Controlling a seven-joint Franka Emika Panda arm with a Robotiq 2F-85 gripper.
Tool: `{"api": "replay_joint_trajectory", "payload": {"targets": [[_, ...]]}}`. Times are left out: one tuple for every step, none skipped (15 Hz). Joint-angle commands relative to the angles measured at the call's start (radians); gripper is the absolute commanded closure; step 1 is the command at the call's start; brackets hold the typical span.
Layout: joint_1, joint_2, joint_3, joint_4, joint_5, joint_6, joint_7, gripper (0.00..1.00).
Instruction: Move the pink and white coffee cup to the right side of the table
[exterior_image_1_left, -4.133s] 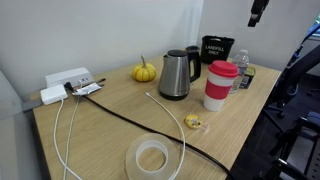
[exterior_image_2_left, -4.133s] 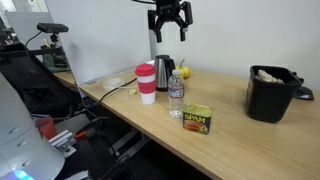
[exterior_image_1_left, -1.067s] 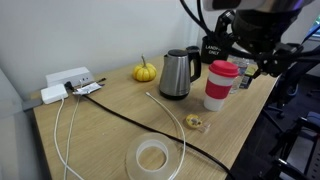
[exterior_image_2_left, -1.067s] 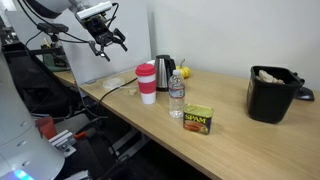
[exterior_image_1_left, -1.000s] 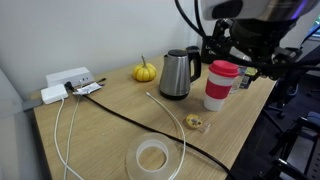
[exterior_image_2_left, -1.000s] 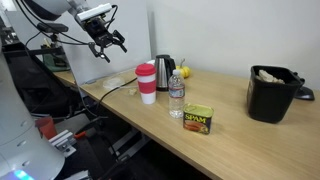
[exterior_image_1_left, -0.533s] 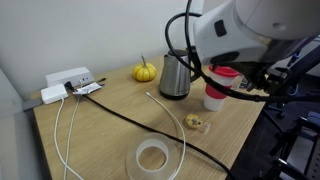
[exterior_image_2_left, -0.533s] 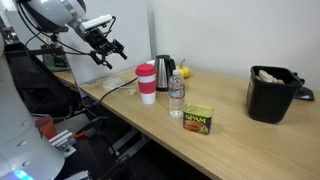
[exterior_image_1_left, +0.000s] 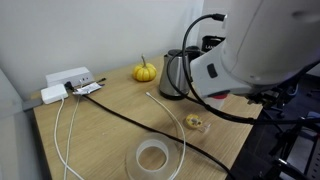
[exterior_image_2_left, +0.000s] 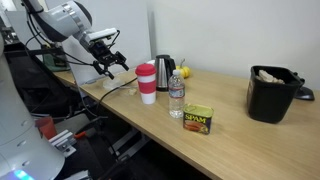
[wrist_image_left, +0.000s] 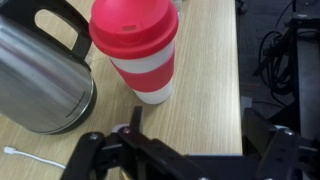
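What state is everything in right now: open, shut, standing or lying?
gripper: open, short of the cup, holding nothing.
pink and white coffee cup: upright, lid on, not gripped.
kettle: upright beside the cup.
water bottle: upright.
Spam can: upright.
tape roll: lying flat.

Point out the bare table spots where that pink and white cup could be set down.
Widest bare stretch of table: between the SPAM can and the black bin. Also bare between pumpkin and power strip. Crowded: the pink and white cup, kettle and water bottle stand clustered.
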Motion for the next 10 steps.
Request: {"api": "replay_joint_trajectory", "payload": {"targets": [[-0.012,0.025,-0.002,0.013,-0.073,0.009,-0.013,0.0],[-0.013,0.028,-0.003,0.014,-0.096,0.016,-0.012,0.0],[-0.014,0.034,-0.004,0.016,-0.121,0.015,-0.009,0.0],[-0.015,0.038,-0.005,0.017,-0.144,0.014,-0.008,0.0],[-0.017,0.045,-0.006,0.017,-0.165,0.016,-0.008,0.0],[-0.019,0.052,-0.008,0.016,-0.181,0.022,-0.006,0.0],[-0.022,0.058,-0.01,0.016,-0.198,0.033,-0.002,0.0],[-0.023,0.066,-0.011,0.018,-0.211,0.037,0.0,0.0],[-0.024,0.077,-0.012,0.021,-0.223,0.037,0.0,0.0],[-0.025,0.087,-0.014,0.024,-0.238,0.036,0.001,0.0]]}}
